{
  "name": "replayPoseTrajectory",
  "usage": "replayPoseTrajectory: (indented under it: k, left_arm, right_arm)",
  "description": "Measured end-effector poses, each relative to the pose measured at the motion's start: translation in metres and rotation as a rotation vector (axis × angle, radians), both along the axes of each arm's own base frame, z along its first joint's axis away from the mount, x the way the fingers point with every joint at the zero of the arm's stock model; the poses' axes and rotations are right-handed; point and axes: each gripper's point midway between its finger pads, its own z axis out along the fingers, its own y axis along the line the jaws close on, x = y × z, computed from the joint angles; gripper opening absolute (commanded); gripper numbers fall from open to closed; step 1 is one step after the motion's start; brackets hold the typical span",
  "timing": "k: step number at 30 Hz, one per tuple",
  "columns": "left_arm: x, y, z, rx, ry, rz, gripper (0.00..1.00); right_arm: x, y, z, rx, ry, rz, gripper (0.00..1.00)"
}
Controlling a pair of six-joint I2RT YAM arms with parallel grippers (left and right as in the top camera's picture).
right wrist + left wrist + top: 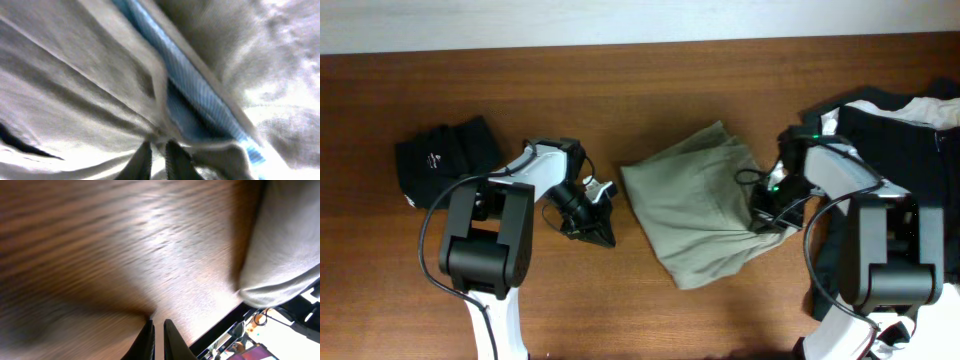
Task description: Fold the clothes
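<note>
Wooden table; right end effector tight on khaki shorts, left end effector closed

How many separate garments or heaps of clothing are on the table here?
3: a black garment at far left, khaki shorts in the centre, and a black-and-white heap at far right, which may hide several pieces.

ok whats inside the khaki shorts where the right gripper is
A pale blue striped lining shows inside the khaki shorts at the right gripper. Deeper in, fabric folds cover everything.
</note>
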Motion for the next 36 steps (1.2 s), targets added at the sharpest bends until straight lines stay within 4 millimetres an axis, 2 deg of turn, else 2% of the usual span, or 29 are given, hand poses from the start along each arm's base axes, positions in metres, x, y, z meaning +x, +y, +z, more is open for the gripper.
replayPoseTrajectory:
  k: [1,3,5,6,8,9,11,12,13,14,15,16,17,18,20,22,23,24,26,27,28,29,30,31,32,33,34,35,36]
  left_arm:
    - [0.001,0.002,0.000,0.003,-0.003,0.003,0.13]
    - [0.006,0.001,0.006,0.002,-0.033,-0.003,0.20]
    - [0.038,-0.007,0.038,-0.051,-0.199,-0.028,0.41]
    - [0.072,-0.017,0.069,-0.100,-0.385,-0.047,0.47]
    - [0.106,-0.028,0.106,-0.150,-0.584,-0.059,0.51]
    - [0.109,-0.031,0.110,-0.157,-0.600,-0.057,0.54]
    - [0.109,-0.038,0.101,-0.158,-0.588,-0.068,0.47]
    - [0.118,-0.046,0.086,-0.162,-0.626,-0.108,0.48]
    - [0.121,-0.052,0.072,-0.165,-0.660,-0.170,0.47]
    - [0.120,-0.058,0.054,-0.162,-0.666,-0.232,0.43]
    - [0.118,-0.059,0.042,-0.148,-0.662,-0.270,0.36]
    - [0.113,-0.057,0.028,-0.116,-0.640,-0.303,0.15]
    - [0.102,-0.055,0.010,-0.096,-0.584,-0.336,0.06]
    - [0.098,-0.047,0.008,-0.056,-0.563,-0.354,0.02]
    - [0.086,-0.024,0.001,0.040,-0.473,-0.332,0.00]
    - [0.070,0.002,0.001,0.105,-0.353,-0.281,0.01]
    - [0.063,0.018,0.001,0.136,-0.291,-0.247,0.09]
    - [0.062,0.024,0.002,0.143,-0.268,-0.222,0.24]
    - [0.062,0.019,0.004,0.110,-0.272,-0.219,0.36]
    - [0.071,0.008,0.009,0.059,-0.312,-0.214,0.48]
    - [0.091,-0.006,0.022,0.002,-0.398,-0.209,0.57]
    - [0.121,-0.025,0.041,-0.058,-0.545,-0.215,0.59]
    - [0.136,-0.035,0.051,-0.088,-0.630,-0.224,0.59]
    - [0.149,-0.053,0.059,-0.120,-0.716,-0.243,0.59]
    - [0.147,-0.063,0.059,-0.131,-0.729,-0.266,0.59]
    - [0.143,-0.076,0.058,-0.148,-0.746,-0.308,0.57]
    - [0.135,-0.087,0.051,-0.158,-0.736,-0.347,0.46]
    - [0.118,-0.095,0.030,-0.159,-0.665,-0.392,0.15]
    - [0.105,-0.096,0.014,-0.159,-0.595,-0.410,0.00]
  right_arm:
    - [0.003,-0.005,0.004,0.011,-0.013,0.015,0.25]
    - [0.011,-0.003,0.017,0.071,-0.054,0.077,0.24]
    - [0.015,0.002,0.034,0.111,-0.081,0.126,0.20]
    - [0.015,0.008,0.043,0.130,-0.097,0.137,0.20]
    - [0.012,0.022,0.052,0.154,-0.105,0.166,0.20]
    - [0.010,0.031,0.053,0.160,-0.104,0.193,0.20]
    - [0.009,0.047,0.051,0.145,-0.104,0.229,0.06]
    - [0.011,0.054,0.049,0.108,-0.106,0.228,0.05]
    - [0.004,0.055,0.037,0.065,-0.075,0.176,0.05]
    - [-0.009,0.052,0.029,0.047,-0.025,0.148,0.05]
    - [-0.009,0.051,0.022,0.037,-0.035,0.127,0.05]
    - [-0.013,0.049,0.013,0.019,-0.025,0.105,0.05]
    - [-0.020,0.041,0.002,-0.028,-0.009,0.076,0.04]
    - [-0.023,0.032,-0.005,-0.089,0.003,0.047,0.04]
    - [-0.010,0.019,-0.006,-0.150,-0.052,0.008,0.06]
    - [0.021,0.007,-0.005,-0.154,-0.175,-0.023,0.11]
    - [0.030,0.002,-0.003,-0.145,-0.205,-0.017,0.13]
    - [0.034,0.000,0.006,-0.125,-0.208,0.010,0.15]
    - [0.041,0.002,0.025,-0.086,-0.206,0.057,0.19]
    - [0.045,0.006,0.041,-0.058,-0.211,0.092,0.21]
    - [0.050,0.012,0.061,-0.019,-0.226,0.136,0.23]
    - [0.048,0.017,0.077,0.019,-0.215,0.163,0.24]
    - [0.045,0.020,0.085,0.038,-0.203,0.175,0.26]
    - [0.043,0.022,0.092,0.052,-0.197,0.182,0.27]
    - [0.042,0.022,0.093,0.056,-0.194,0.186,0.28]
    - [0.039,0.023,0.093,0.062,-0.182,0.186,0.29]
    - [0.039,0.024,0.093,0.065,-0.183,0.189,0.30]
    - [0.039,0.024,0.093,0.066,-0.184,0.193,0.31]
    - [0.039,0.024,0.093,0.066,-0.185,0.195,0.34]
